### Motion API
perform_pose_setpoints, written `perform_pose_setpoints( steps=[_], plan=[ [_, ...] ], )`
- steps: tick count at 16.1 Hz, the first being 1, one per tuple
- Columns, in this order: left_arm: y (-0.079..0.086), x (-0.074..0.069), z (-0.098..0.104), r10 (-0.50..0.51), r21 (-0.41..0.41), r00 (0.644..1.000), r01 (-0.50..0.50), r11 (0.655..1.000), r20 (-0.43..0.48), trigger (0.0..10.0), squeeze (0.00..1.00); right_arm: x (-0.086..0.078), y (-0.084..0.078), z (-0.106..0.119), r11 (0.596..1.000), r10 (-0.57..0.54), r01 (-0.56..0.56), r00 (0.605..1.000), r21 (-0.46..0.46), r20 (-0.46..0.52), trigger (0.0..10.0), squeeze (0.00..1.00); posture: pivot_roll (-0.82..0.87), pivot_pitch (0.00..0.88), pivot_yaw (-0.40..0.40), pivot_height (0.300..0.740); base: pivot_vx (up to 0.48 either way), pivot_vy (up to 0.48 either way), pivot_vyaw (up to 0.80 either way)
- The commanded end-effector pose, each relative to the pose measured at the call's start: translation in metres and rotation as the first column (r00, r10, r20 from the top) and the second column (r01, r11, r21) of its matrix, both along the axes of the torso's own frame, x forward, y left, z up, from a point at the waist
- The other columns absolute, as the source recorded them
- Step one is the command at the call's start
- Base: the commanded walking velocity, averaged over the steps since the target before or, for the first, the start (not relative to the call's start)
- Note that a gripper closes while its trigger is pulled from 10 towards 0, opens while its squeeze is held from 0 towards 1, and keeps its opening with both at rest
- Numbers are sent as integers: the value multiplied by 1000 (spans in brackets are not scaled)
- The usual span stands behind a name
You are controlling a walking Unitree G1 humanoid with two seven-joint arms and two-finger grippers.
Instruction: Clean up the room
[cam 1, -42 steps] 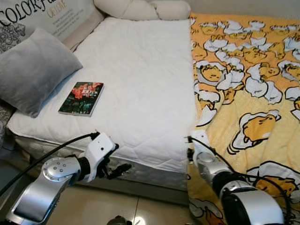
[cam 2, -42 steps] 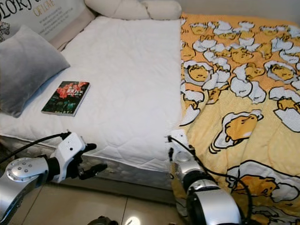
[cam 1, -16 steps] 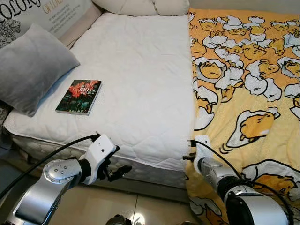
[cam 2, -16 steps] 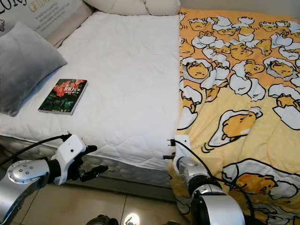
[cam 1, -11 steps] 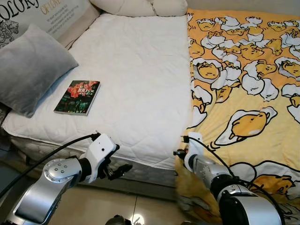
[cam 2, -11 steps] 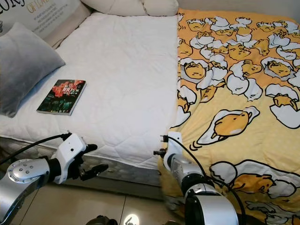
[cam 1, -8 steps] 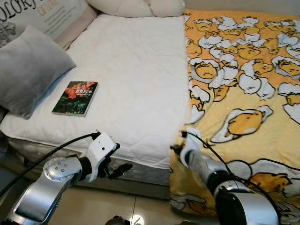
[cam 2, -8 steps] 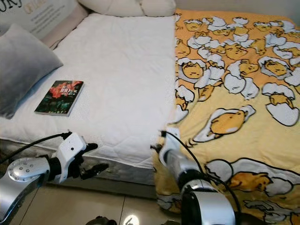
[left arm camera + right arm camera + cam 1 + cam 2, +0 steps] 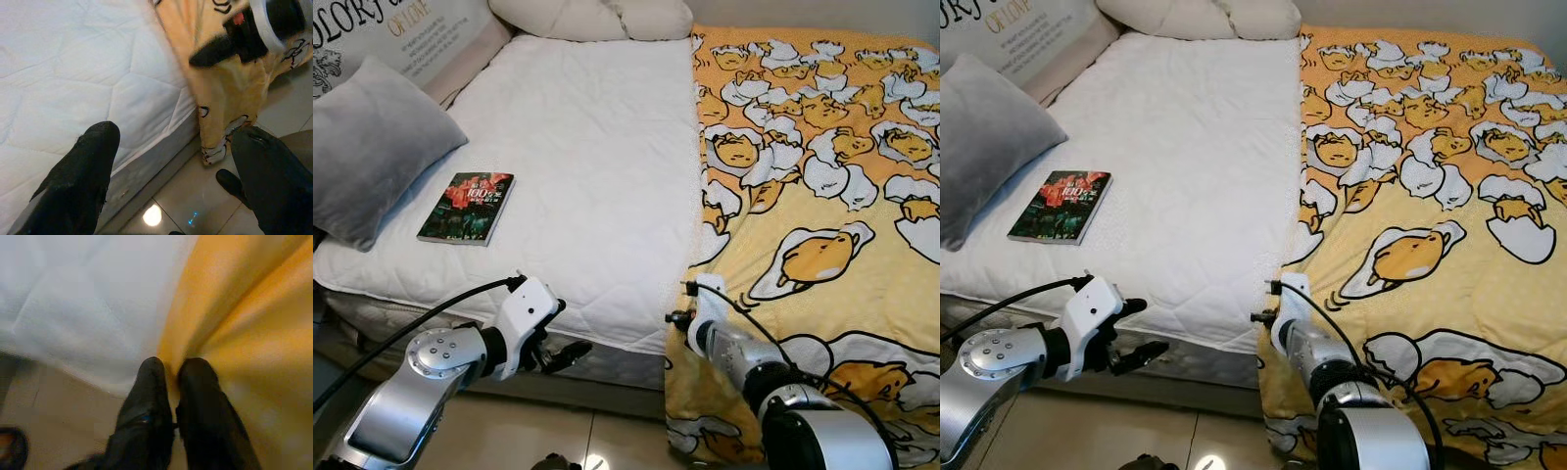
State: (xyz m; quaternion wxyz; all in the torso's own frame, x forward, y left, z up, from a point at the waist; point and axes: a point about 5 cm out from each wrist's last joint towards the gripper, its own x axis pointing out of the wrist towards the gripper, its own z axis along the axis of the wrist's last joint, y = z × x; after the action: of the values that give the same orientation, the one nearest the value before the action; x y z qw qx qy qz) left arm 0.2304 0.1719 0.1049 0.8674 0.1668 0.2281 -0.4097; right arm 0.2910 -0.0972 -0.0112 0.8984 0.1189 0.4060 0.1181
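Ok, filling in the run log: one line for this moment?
right gripper: shut on yellow blanket edge at bed foot | left gripper: open, near mattress edge | book: on mattress

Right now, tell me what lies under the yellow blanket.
The yellow blanket covers the right half of the white mattress; the mattress's bare half meets it at the blanket's edge. Whatever else lies beneath is hidden. The right gripper pinches its left edge.
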Motion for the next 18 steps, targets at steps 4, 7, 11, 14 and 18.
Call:
perform_pose_setpoints(
  steps=[4, 7, 11, 14, 18],
  plan=[
    [1, 3, -2, 20, 10, 1000, -21, 1000, 16, 10000, 0, -4, -2, -2, 998, -5, 5, 1000, 57, 1, 10000, 1000, 57, 0, 22, 740, 0, 0, 0],
    [2, 4, -3, 111, -39, 993, -109, 993, 37, 10000, 0, 2, -22, 18, 997, -1, -14, 979, 74, 202, 10000, 1000, 25, 0, 26, 740, 0, 0, 0],
    [2, 23, 11, 463, -207, 858, -423, 882, 223, 10000, 0, -14, -52, 63, 991, -118, 132, 858, 8, 499, 10000, 1000, -25, 0, 30, 740, 0, 0, -400],
    [3, 22, 13, 563, -256, 797, -510, 821, 218, 10000, 0, -28, -65, 70, 965, -219, 261, 804, 3, 553, 10000, 1000, -25, 0, 18, 740, 0, 0, -800],
    [4, 17, 15, 582, -236, 761, -533, 813, 286, 10000, 0, -51, -70, 78, 940, -254, 340, 765, -35, 592, 10000, 1000, -16, 0, -3, 740, 0, 0, -800]
  ],
)
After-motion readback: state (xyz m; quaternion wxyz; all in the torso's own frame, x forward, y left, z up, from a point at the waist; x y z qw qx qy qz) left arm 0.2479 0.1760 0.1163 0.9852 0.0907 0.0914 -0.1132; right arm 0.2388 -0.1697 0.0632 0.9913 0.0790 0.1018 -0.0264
